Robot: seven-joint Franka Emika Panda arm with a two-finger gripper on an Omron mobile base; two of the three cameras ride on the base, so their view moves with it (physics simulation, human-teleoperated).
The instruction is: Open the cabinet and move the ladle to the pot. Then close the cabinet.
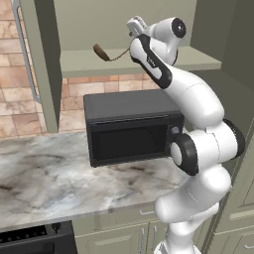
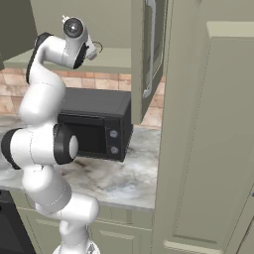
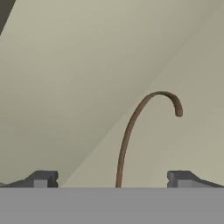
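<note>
Ladle lined up between spread fingers inside the open cabinet

Cabinet (image 1: 144, 59) takes up the top of the left base view, its doors swung wide so the sage-green shelf is reachable; one door with its silver bar handle (image 1: 25, 54) stands at the upper left of that frame, the other at upper centre of the right base view. That clears the way for the reach, and the doors must stay open until the ladle is out.

Below it, the black microwave (image 1: 131, 126) sits mid-frame on the marbled bench (image 1: 44, 178), under the shelf, so the arm has to rise over it and bend forward to reach in. I judge this is why the arm is folded high, with the wrist at the top centre of the left base view.

The ladle (image 1: 106, 53) lies on the shelf, its brown bowl end toward the upper left and its thin handle running toward the hand. In the hand view the curved handle (image 3: 131, 131) rises from bottom centre and hooks over at right of centre.

The gripper (image 3: 111, 179) sits low in the hand view, its fingers (image 3: 41, 179) spread wide on either side of the handle, holding nothing. The handle runs between them, which looks like alignment before closing. I see no pot.
</note>
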